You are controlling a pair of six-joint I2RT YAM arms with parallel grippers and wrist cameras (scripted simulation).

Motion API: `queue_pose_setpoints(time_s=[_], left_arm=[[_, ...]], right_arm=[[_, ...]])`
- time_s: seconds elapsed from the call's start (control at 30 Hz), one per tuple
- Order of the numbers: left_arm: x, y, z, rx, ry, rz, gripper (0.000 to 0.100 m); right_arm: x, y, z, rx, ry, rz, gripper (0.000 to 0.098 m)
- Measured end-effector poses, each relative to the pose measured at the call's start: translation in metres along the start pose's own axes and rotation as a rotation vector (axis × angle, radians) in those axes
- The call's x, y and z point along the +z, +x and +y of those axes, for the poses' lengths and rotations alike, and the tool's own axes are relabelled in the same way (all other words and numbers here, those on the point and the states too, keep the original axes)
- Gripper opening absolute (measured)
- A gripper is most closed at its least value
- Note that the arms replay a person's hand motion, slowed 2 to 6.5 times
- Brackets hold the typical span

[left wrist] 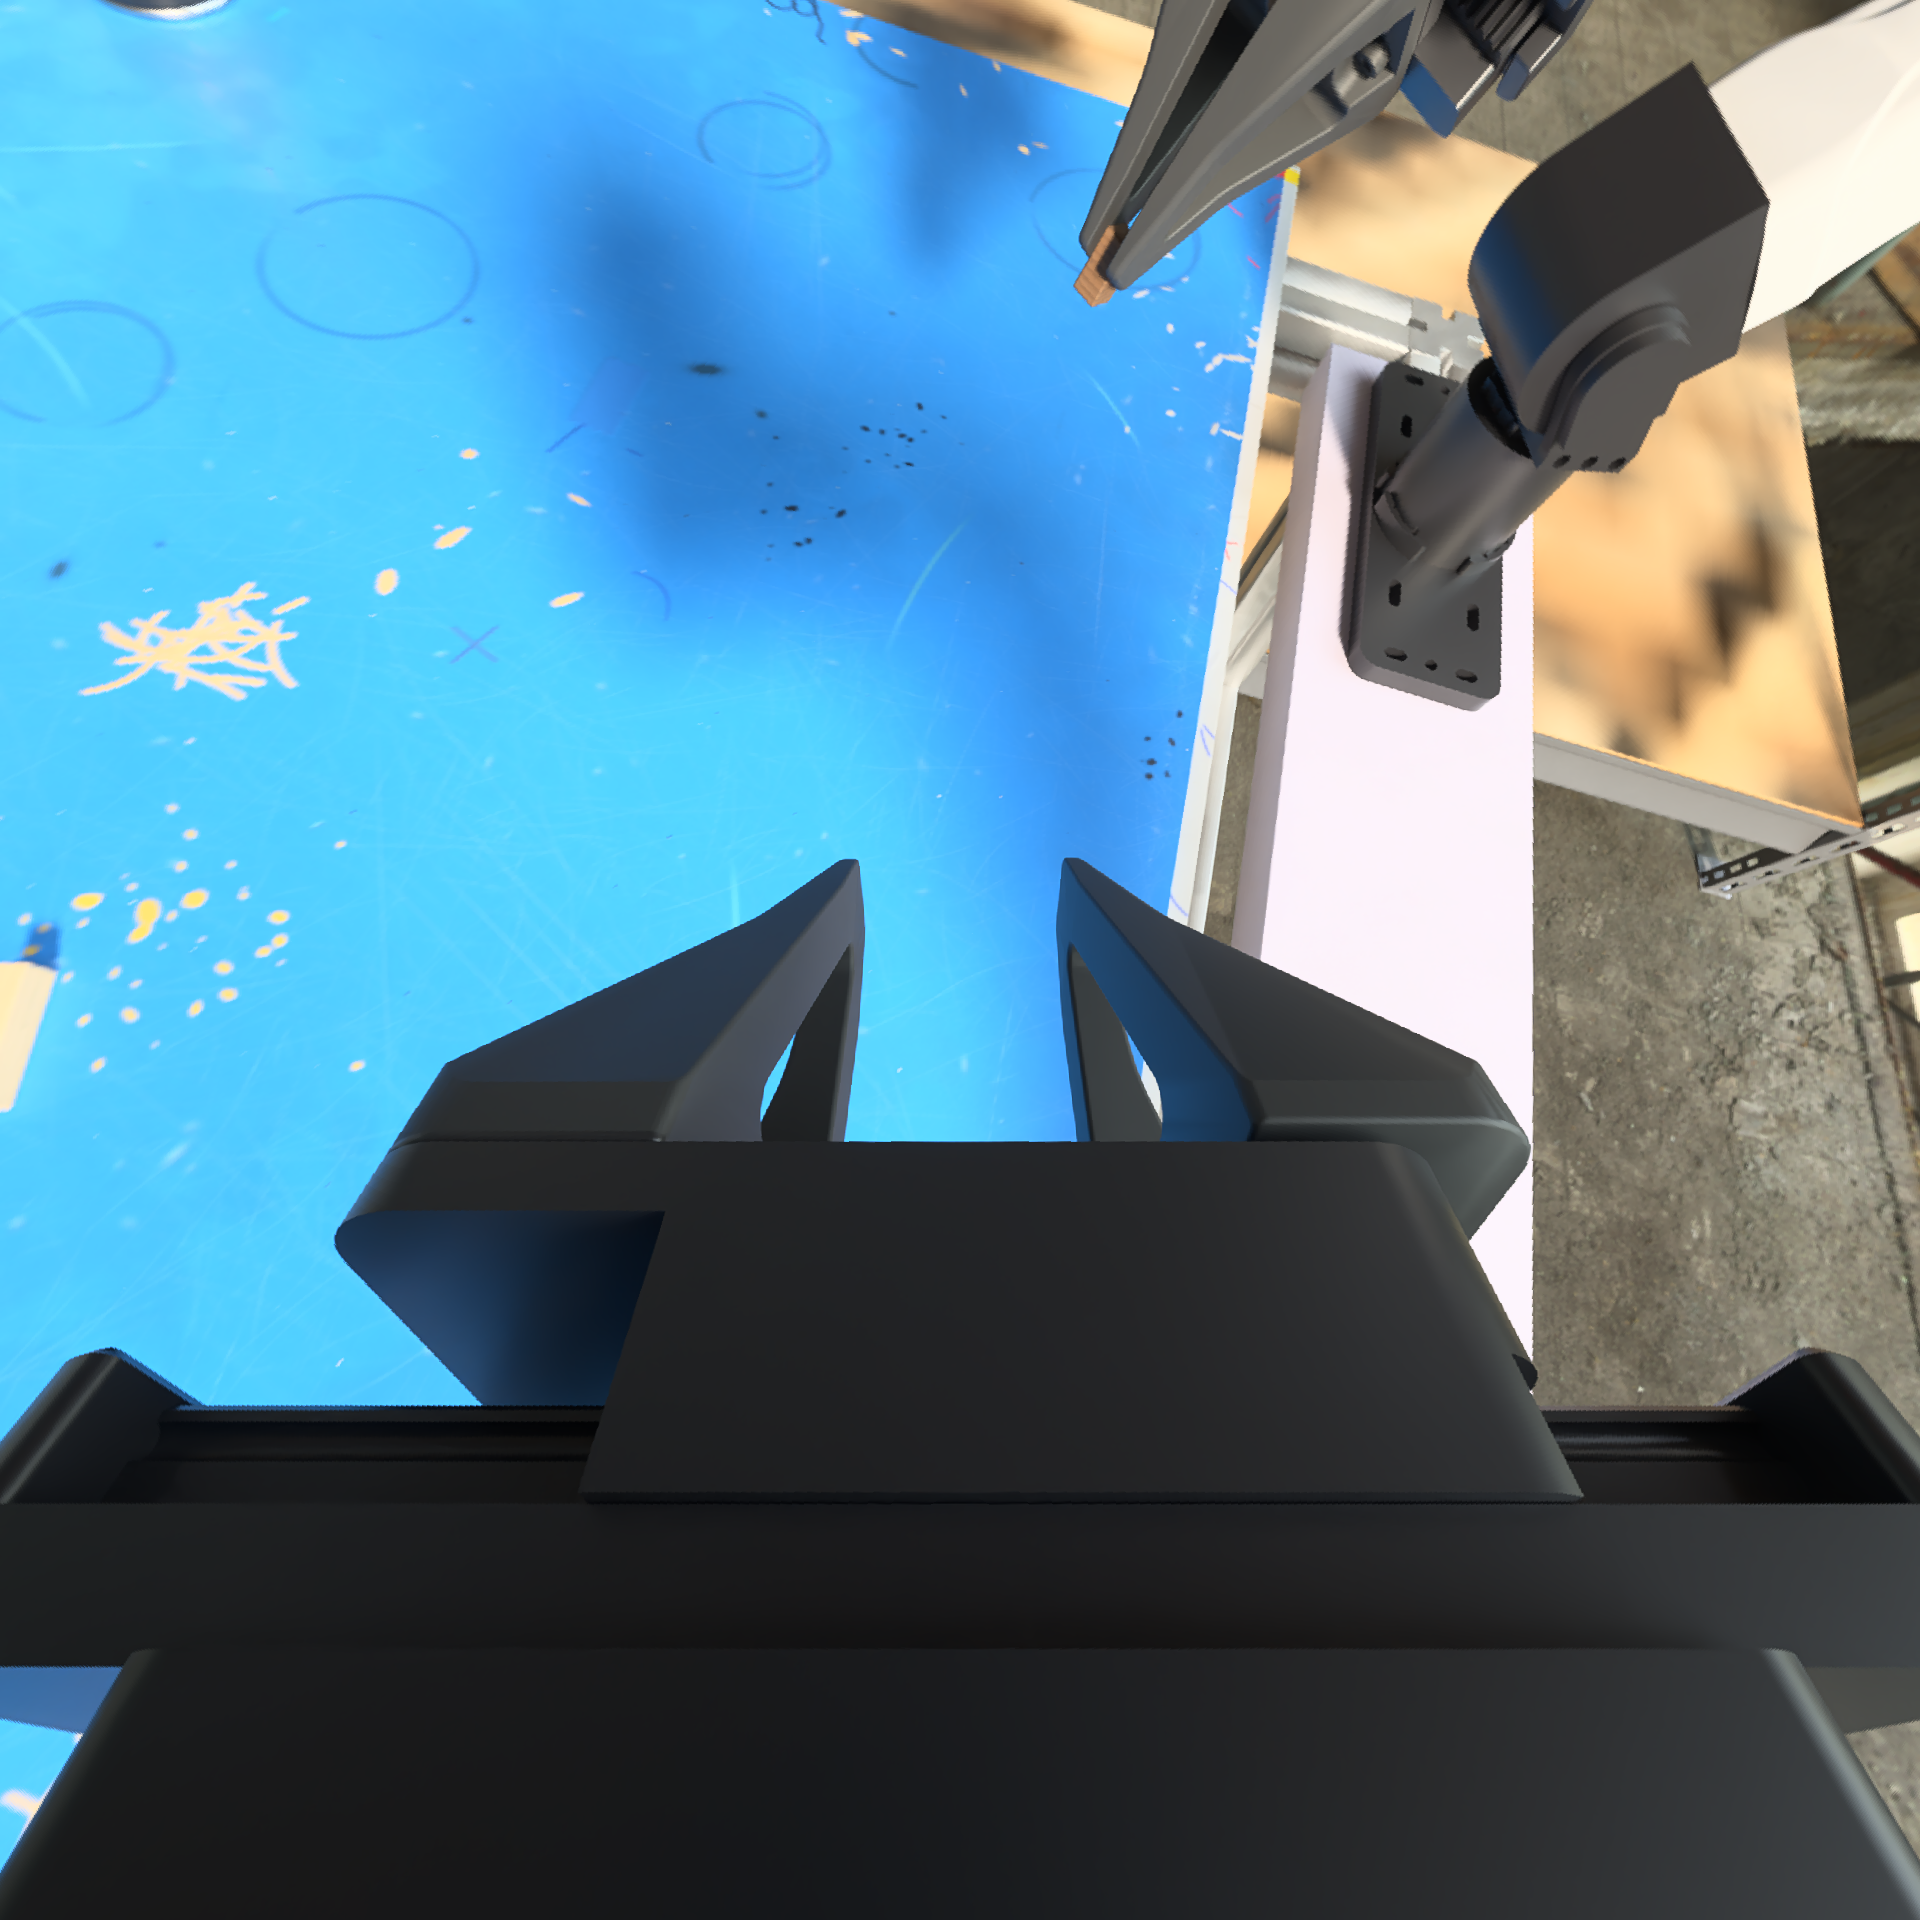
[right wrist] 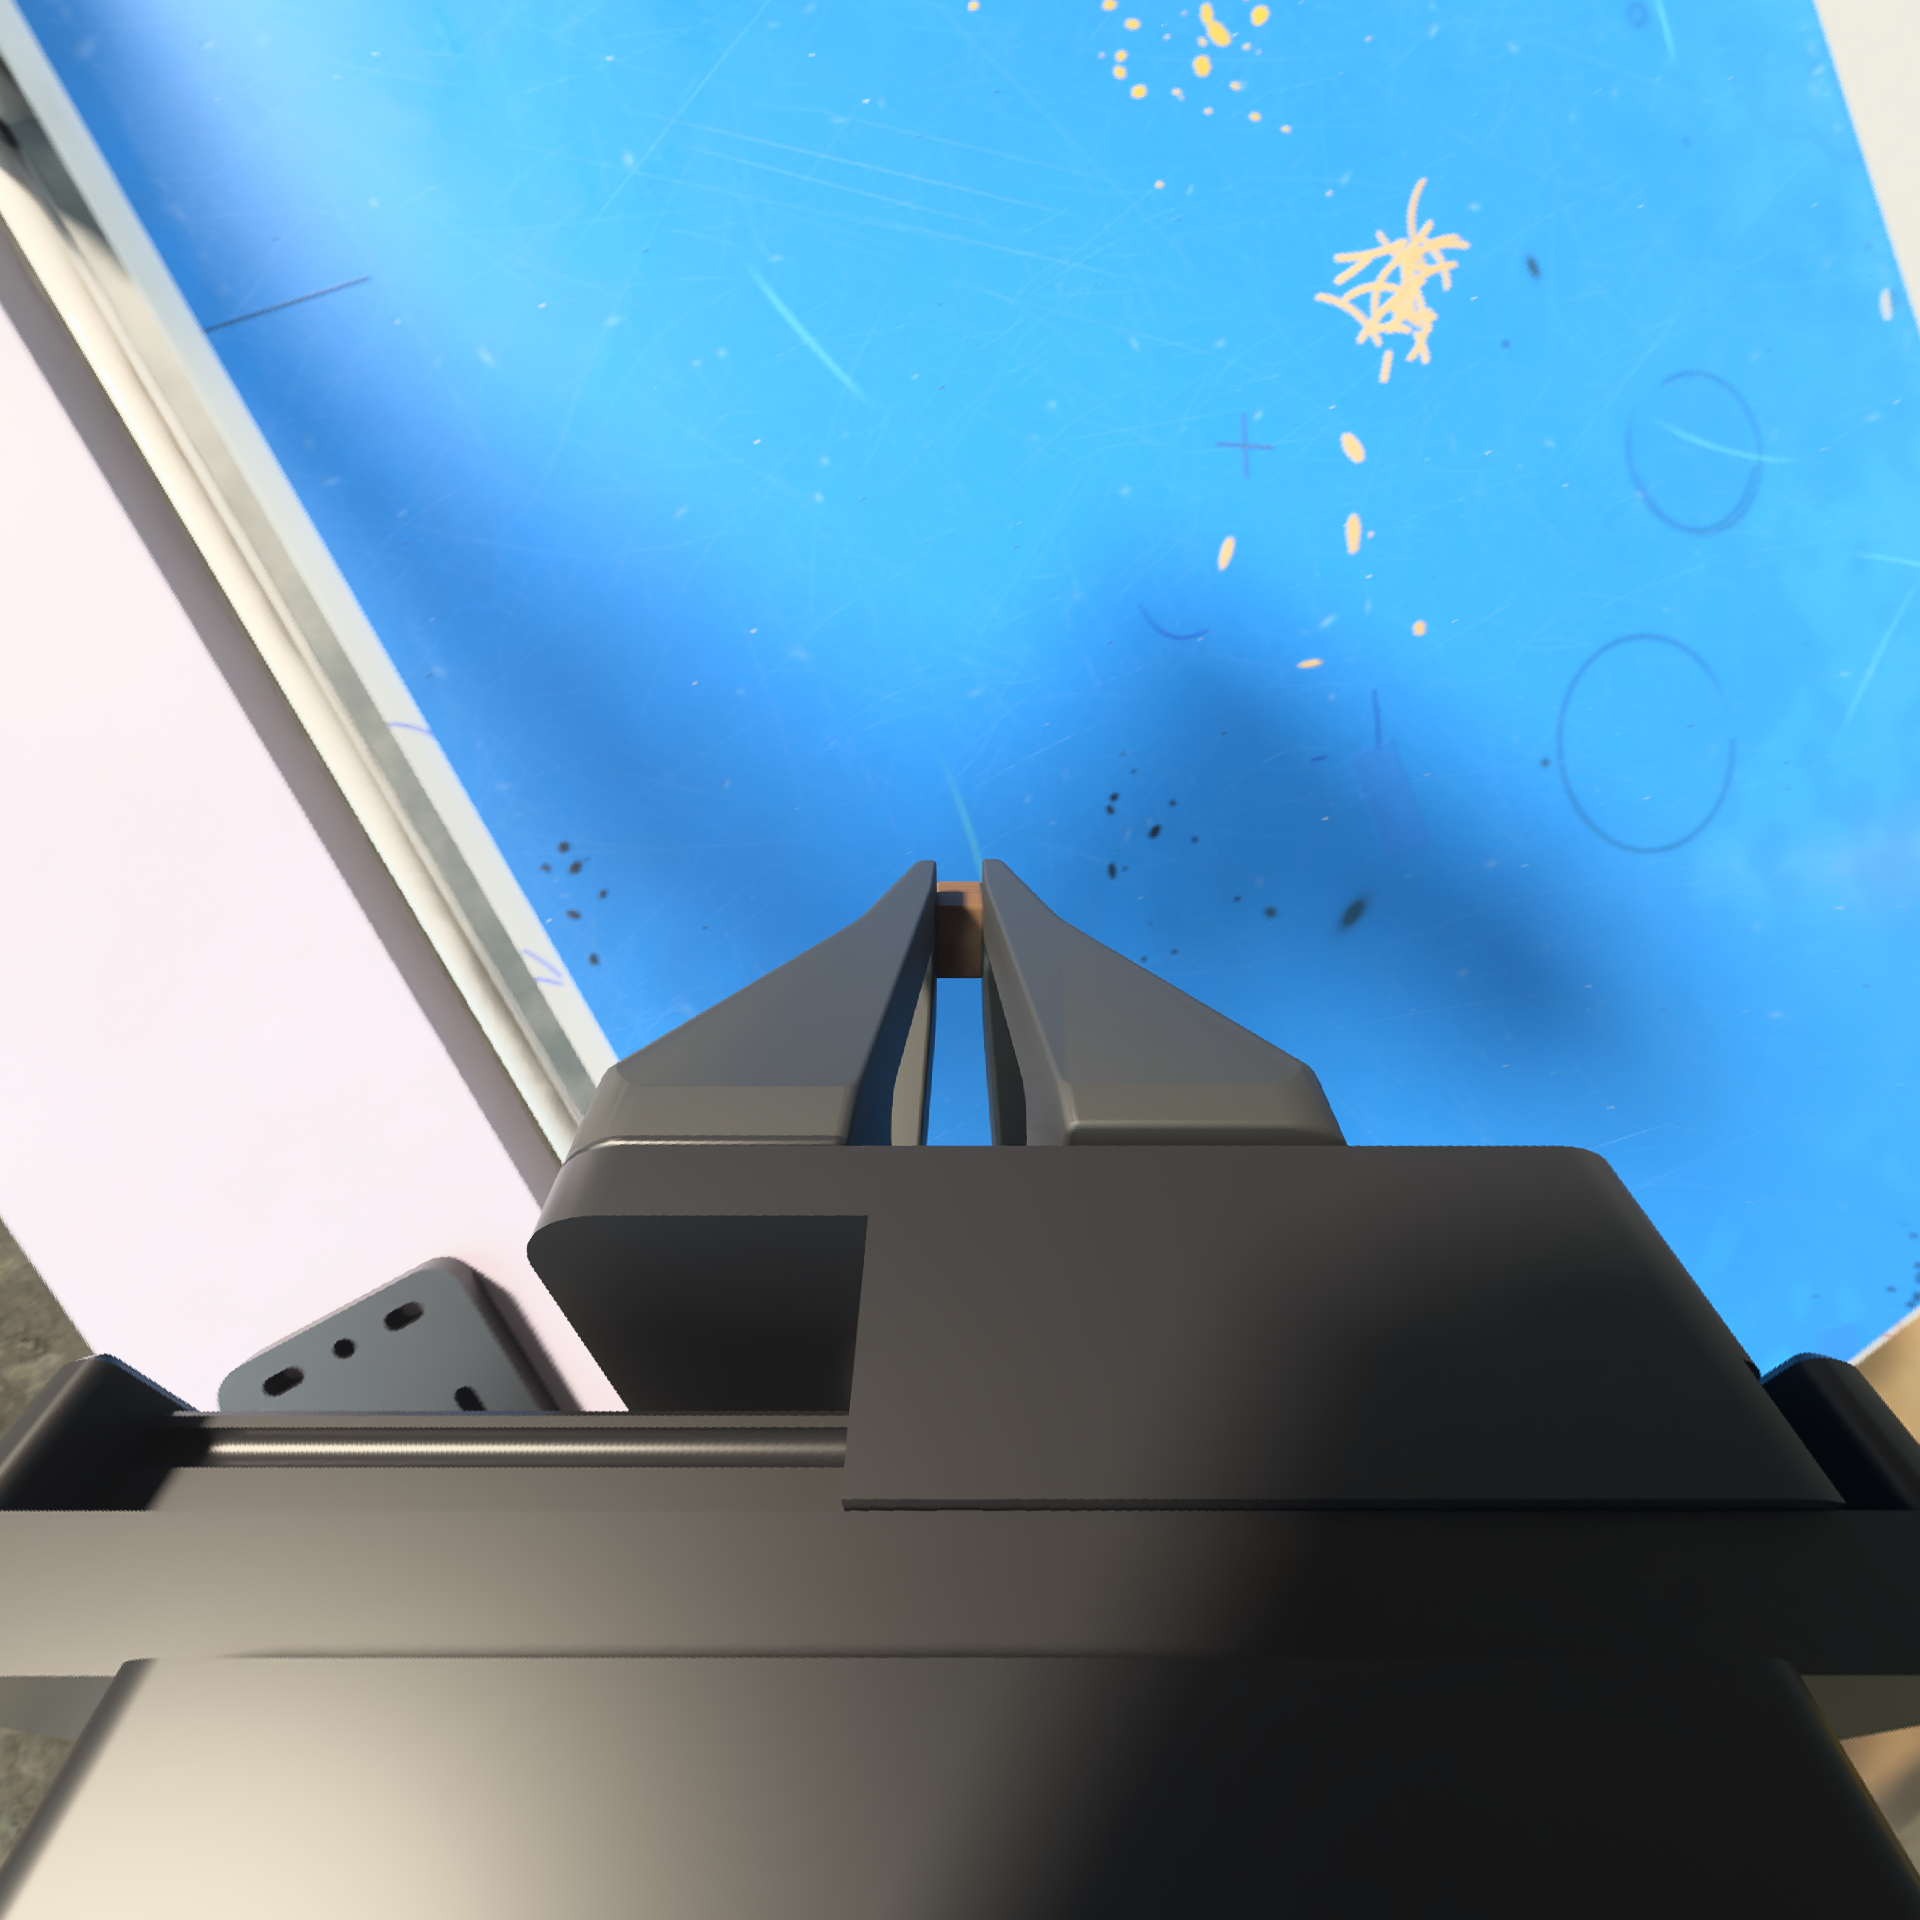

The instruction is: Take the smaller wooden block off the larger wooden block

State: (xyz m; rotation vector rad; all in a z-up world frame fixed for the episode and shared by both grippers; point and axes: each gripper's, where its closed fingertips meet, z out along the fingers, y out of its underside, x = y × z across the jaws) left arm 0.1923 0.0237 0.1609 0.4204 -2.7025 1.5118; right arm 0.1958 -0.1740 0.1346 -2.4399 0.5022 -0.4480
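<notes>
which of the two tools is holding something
The right tool, shut on the smaller wooden block. The left tool is open and empty.

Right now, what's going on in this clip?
The right gripper is shut on the smaller wooden block, held above the blue table near its edge. The left gripper hangs open and empty over the same table. A pale wooden piece at the left wrist view's edge may be the larger block, but too little shows to tell.
</notes>
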Motion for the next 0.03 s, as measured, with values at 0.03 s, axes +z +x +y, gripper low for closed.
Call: queue_pose_setpoints(time_s=[0.03], left_arm=[[0.0062, 0.0043, 0.0, 0.008, -0.007, 0.005, 0.032]], right_arm=[[-0.0015, -0.0041, 0.0033, 0.004, 0.007, -0.01, 0.0072]])
